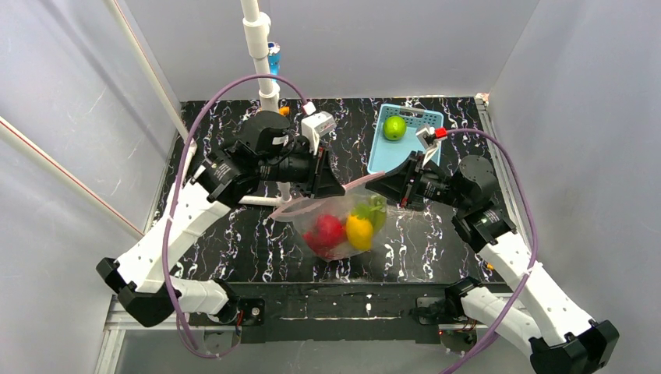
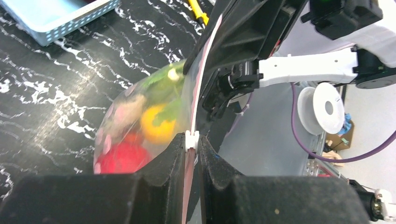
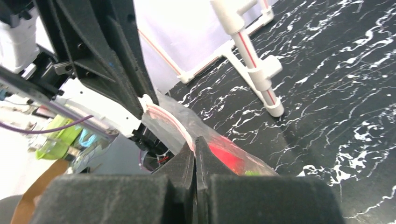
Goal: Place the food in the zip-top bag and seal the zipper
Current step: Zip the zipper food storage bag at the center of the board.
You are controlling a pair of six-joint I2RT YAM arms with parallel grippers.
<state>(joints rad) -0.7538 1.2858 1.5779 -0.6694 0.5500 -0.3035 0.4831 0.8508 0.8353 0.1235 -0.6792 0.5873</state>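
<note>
Black white-veined worktop (image 1: pixel 234 249). Light-blue basket (image 1: pixel 382 158) sits at upper right, green fruit (image 1: pixel 394 128) inside. White pipe stand (image 1: pixel 269 97) at upper centre, with a small orange piece (image 1: pixel 284 111) beside it, too small to identify. Zip-top bag (image 1: pixel 339 226) at frame centre; lower end hangs above the surface.

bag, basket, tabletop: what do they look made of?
Bag: thin clear plastic film, glossy; food shows through and it hangs limp.
Basket: rigid light-blue moulded plastic, slotted walls, dull sheen.
Tabletop: black with white veining, marble-look; probably a printed surface, though real stone can't be ruled out.
</note>
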